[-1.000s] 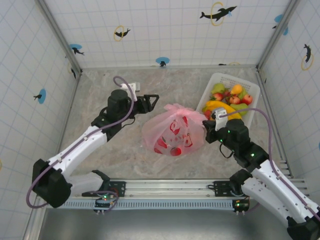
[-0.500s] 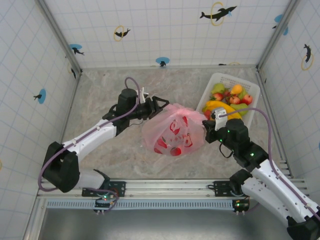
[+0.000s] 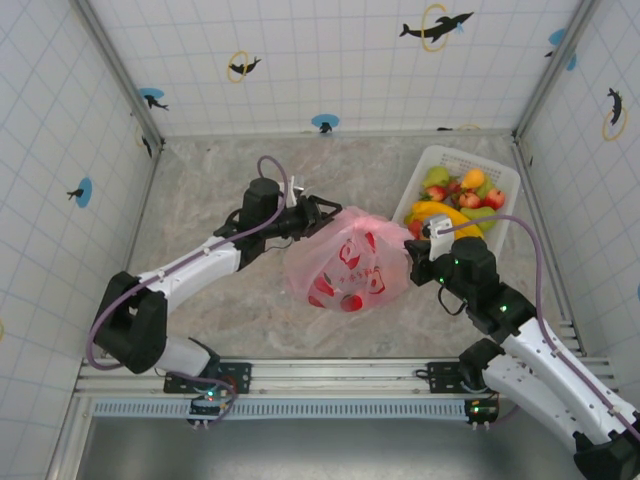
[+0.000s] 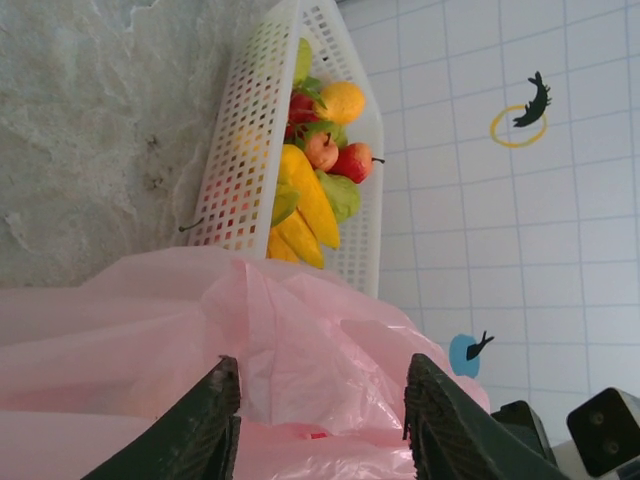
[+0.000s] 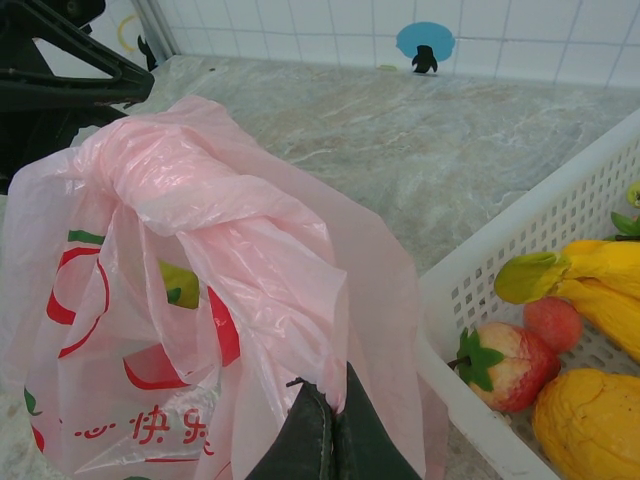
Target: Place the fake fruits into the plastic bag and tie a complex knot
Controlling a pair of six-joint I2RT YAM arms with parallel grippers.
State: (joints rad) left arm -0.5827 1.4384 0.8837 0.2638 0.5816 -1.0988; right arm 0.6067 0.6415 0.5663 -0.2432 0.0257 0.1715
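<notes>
Pinching a fold of thin pink film, the right gripper (image 5: 328,405) has its dark tapered fingers pressed flat together at the right side of the plastic bag (image 3: 345,262); the left gripper (image 4: 322,365) stands with its matte black fingers (image 4: 205,425) parted, astride the crumpled plastic at the bag's far left, and whether they press it I cannot tell. The bag is crinkly and translucent, printed in red, and it slumps in a rounded heap between the two grippers; a thick twisted roll (image 5: 200,200) of its own film runs slantwise across the top. Through the skin show glossy red shapes (image 3: 350,300) and one green patch, fake fruits already inside. Just right of the bag, touching its film, lies a white slatted basket (image 3: 470,155), rectangular with a grid of small holes; it holds more fake fruits (image 3: 460,195): yellow bananas (image 5: 590,285) with green tips, a dimpled red strawberry (image 5: 500,365), an orange, red apples and green pears, all smooth and shiny. Everything rests on a table (image 3: 230,320) with a mottled grey, marble-like top; a ribbed metal rail (image 3: 330,375) runs along the near edge. White walls (image 3: 330,60) with a pale blue grid close in the left, far and right sides, dotted with black dolphin stickers (image 3: 436,25) on yellow rings and blue discs.
</notes>
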